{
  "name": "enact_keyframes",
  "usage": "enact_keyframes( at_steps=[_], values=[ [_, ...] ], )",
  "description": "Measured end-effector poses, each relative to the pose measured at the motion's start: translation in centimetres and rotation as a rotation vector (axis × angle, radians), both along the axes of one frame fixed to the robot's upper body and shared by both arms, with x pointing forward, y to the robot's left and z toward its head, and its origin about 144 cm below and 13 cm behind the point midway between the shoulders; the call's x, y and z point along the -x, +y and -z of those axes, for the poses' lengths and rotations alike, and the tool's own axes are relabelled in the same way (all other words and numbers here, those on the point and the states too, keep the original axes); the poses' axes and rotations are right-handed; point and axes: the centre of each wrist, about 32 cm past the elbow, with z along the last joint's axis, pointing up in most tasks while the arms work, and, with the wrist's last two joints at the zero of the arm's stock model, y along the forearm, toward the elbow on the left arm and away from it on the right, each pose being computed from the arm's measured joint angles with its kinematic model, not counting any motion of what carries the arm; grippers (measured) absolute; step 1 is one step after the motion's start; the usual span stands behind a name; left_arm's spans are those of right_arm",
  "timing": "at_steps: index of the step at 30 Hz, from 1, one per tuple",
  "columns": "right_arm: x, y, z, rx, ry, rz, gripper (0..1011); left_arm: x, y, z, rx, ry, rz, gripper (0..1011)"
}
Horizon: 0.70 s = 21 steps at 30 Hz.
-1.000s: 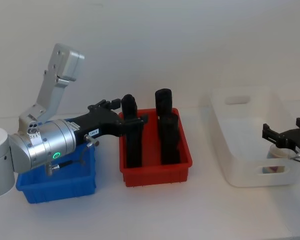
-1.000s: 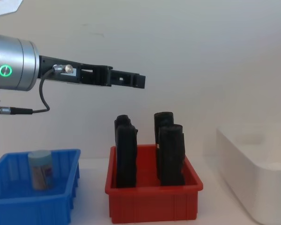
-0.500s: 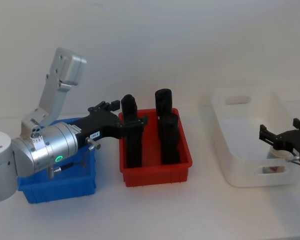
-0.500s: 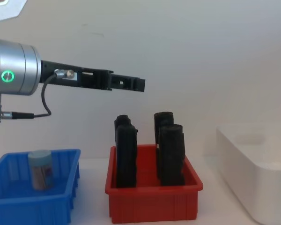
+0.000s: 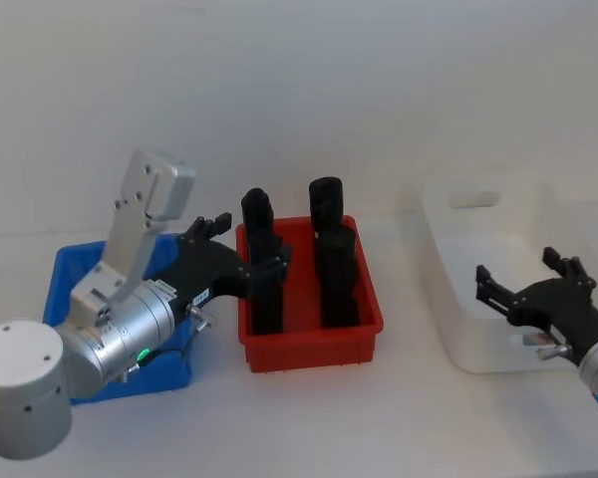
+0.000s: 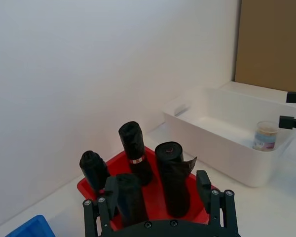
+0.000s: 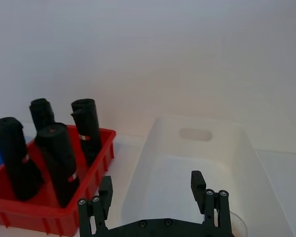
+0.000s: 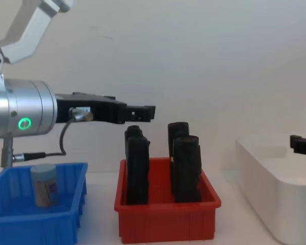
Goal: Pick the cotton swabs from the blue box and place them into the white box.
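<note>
Plain pale wall behind a white table (image 5: 409,418); three bins in a row on it.

Left gripper (image 8: 142,112) hung in the air, fingers spread wide, nothing between them. The blue box (image 8: 66,217) lay below and behind its fingertips, under the wrist; one tub of cotton swabs (image 8: 44,185) stood upright inside. Beneath the fingertips stood the black rolls (image 8: 136,168) in the red bin (image 8: 166,224).

Right gripper (image 7: 152,187) hovered over the near end of the white box (image 7: 138,182), likewise wide open and empty; a second tub (image 6: 265,136) sat in that box just below it.

Risks, as judged:
- a straight drop by the left gripper would likely strike a roll or the red bin's rim, not the tub; it would need drawing back first
- the tub looked smooth and light; an off-centre pinch could tip it or push it against the box wall
- too low a lift could catch the blue rim
</note>
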Motion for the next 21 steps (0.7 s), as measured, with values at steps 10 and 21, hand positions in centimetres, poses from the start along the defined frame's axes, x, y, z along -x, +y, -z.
enact_keyframes(
  at_steps=[10,21],
  values=[
    [2.7,1.8,0.8,-0.035,-0.072,-0.081,1002,1.4,-1.5,2.7,-0.016,-0.092,-0.076,1004],
    [3.6,2.3,1.0,-0.049,-0.095,-0.106,1001,3.1,-3.0,5.3,-0.013,-0.185,-0.141,1004]
  ],
)
